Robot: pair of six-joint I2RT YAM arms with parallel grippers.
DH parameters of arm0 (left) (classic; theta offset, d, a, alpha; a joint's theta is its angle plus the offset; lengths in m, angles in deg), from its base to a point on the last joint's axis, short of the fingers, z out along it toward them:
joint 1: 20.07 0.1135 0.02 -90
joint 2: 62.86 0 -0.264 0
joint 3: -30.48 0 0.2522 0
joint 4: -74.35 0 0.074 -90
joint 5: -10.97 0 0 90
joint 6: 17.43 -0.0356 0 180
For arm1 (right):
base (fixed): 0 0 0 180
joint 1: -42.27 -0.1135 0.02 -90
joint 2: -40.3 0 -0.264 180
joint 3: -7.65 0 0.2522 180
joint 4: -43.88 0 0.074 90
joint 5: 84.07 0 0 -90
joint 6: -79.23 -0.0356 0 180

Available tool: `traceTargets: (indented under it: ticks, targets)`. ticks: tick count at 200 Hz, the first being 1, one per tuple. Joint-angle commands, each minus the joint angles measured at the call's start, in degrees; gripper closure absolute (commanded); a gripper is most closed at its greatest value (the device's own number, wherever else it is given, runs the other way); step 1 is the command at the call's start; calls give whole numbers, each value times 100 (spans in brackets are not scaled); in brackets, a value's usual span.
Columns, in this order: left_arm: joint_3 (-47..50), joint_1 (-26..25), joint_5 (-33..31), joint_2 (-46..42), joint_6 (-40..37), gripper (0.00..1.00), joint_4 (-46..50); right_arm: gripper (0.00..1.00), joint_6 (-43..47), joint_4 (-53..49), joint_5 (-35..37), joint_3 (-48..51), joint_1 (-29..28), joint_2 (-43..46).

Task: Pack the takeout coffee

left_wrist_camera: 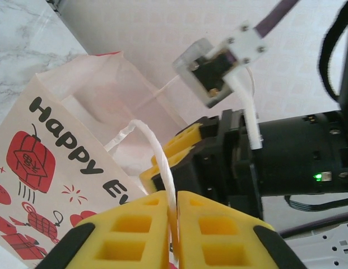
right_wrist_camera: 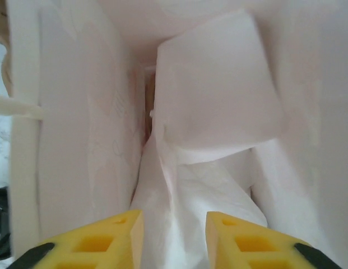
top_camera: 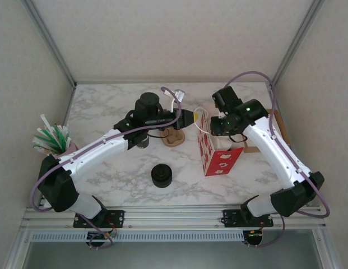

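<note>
Well, at the left edge of the marble-patterned tabletop (top_camera: 106, 106) a bundle of green-and-white straws (top_camera: 50, 139) stands beside the left arm. A squat black stack of round plastic lids (top_camera: 161, 175) sits near the middle, on the near side. Further right, the left hand (left_wrist_camera: 175, 216) is pinched tight on the white twisted-paper handle (left_wrist_camera: 157, 151) of the white paper gift bag with red prints (top_camera: 218, 159), which stands upright right of centre. The right hand (right_wrist_camera: 174, 224) hangs at the bag's mouth, looking down into it, with its fingers moderately apart and nothing between them.

We cannot place the small olive-brown paper coffee cup with a round black plastic lid with any confidence. A thin brownish sliver (right_wrist_camera: 150, 101) deep between the white folds inside the bag may be it, but too little shows to tell.

We judge such a cup to be light, thin-walled and easily crushed. If filled, it would be top-heavy and prone to spill when tilted. Its sides are probably smooth, and the lid could pop off under a squeeze. We would take it around the body just beneath the stiff rolled rim, with gentle pressure and upright throughout, never by the lid alone.
</note>
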Motion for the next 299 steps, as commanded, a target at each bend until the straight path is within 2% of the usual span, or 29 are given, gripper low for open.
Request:
traceTargets:
  ticks: [1,16,52,83,113,133,148,175,215,265,299]
  targets:
    - [-77,-31,-110,-208,-69,85,26,63,-68,0,248,-216,-51,293]
    - [-96,-31,-119,-221,-60,79,35,63,-72,73,262,-238,-46,396]
    - [-172,-31,-198,-340,-103,57,127,58,-34,367,245,-179,-61,797]
    - [-267,-31,-306,-516,-177,40,241,45,19,742,102,-103,-75,1285]
    - [-316,-31,-515,-733,-291,14,375,32,92,1095,-39,15,-75,1781]
    - [-292,-31,-732,-954,-390,1,469,23,160,1254,-73,112,-76,2098]
    - [-222,-31,-953,-1171,-447,0,512,18,208,1347,-40,203,-75,2346]
    - [33,-31,-1344,-1670,-539,0,510,1,324,1548,-49,449,-75,2833]
    - [639,-31,-2141,-2611,-624,0,558,1,424,1913,145,1072,-76,3786]
    - [1848,-31,-3787,-3973,-670,0,776,1,622,2447,744,2205,-75,5312]
    - [2566,-31,-4831,-4579,-504,0,1170,1,217,1817,1548,2552,-69,5777]
